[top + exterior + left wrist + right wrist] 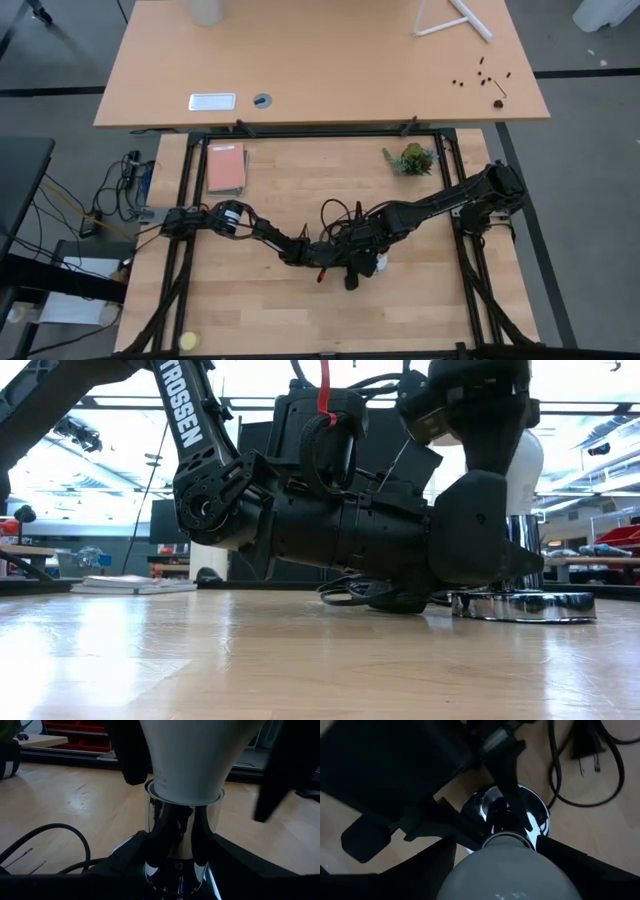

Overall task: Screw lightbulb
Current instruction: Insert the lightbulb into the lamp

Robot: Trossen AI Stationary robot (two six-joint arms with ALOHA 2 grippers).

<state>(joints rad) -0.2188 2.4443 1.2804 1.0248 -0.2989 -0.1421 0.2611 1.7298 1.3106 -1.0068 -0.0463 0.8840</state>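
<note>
- Right gripper (510, 870): comes down from above, its dark fingers (131, 755) either side of the lightbulb (512, 870), open around the white glass, not clamped on it.
- Straight below that gripper, the lightbulb stands upright with its neck seated in the chrome socket collar (182, 835); no screw thread shows above the rim in the left wrist view.
- Left gripper (175, 870): low at table level, fingers closed around the collar, steadying it. The round socket base (522, 605) sits flat on the table (300, 660) under both grippers.
- Beside the left gripper, the black cord (585, 780) loops loose, its plug (585, 747) lying unplugged.
- My read: insertion is done and threading is well along, perhaps finished. I cannot tell whether it is tight.
- Left to do: any final turns, then move both grippers clear.
</note>
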